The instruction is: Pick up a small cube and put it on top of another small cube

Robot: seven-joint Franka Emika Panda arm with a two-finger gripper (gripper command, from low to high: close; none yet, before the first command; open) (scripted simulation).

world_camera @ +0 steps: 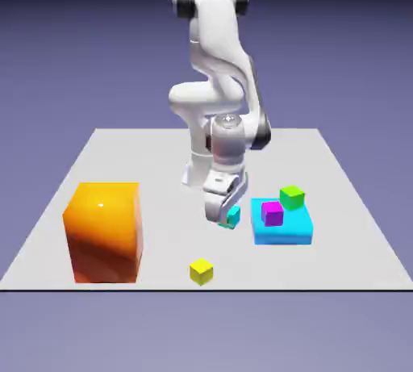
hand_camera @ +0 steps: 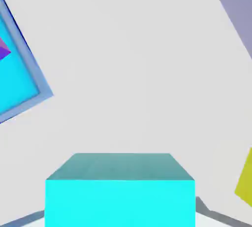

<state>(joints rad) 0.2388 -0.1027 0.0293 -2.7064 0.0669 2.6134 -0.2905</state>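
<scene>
The claw (world_camera: 227,215) has the cyan cube (hand_camera: 120,204) between its two fingers, which stand apart by the width of the cube; in the hand view the grey tips (hand_camera: 202,205) show at either side of it, against its edges. The cube's bright face is squared up to the bottom edge of that view, with a duller, darker face above it.

In the exterior view the cyan cube shows just under the hand, partly hidden by it, near the middle of the table (world_camera: 173,237). Whether it touches the table or is a little above it, I cannot tell.

The blue tray (world_camera: 282,234) lies toward the exterior view's right, near the cyan cube but apart from it. The purple cube (world_camera: 273,214) is at the tray, within its outline, toward the exterior view's left. The green cube (world_camera: 292,198) shows at the tray's far edge; I cannot tell exactly how it rests there.

The yellow cube (world_camera: 202,272) sits on the table close to the near edge, apart from the rest. The large orange block (world_camera: 106,233) stands upright at the exterior view's left. In the hand view, part of the tray and a corner of the purple cube show at the left, and part of the yellow cube at the right.
</scene>
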